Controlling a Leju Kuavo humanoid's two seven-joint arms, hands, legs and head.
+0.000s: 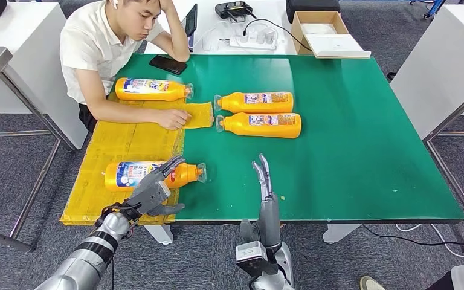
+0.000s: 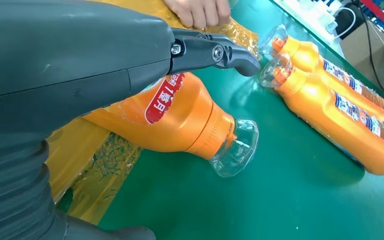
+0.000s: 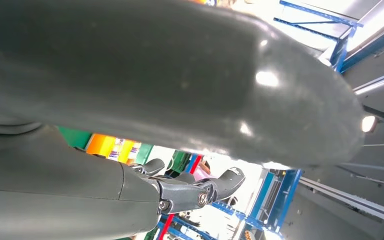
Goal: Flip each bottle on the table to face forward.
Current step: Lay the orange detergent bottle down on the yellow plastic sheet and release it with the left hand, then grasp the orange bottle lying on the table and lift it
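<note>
Bottle [image 1: 151, 174] lies on its side at the near edge of the mat [image 1: 121, 145], long axis crosswise, cap pointing right. Left hand [image 1: 154, 190] sits over it, fingers open, not gripping. Right hand [image 1: 264, 181] stands farther off, fingers straight and empty.

Bench [image 1: 350, 151]: mat [image 1: 121, 151] covers its left part. Near bottle [image 1: 151, 174] lies on mat's near-right edge, cap end off it, pointing right. Far-left bottle [image 1: 152, 89] on mat's far end, cap right. Two bottles w/ caps left, side by side mid-bench: rear bottle [image 1: 255, 102], front bottle [image 1: 260, 125]. Phone [image 1: 168, 64] behind far-left bottle. Person [image 1: 106, 48] at far-left corner, hand on mat's tab.
</note>
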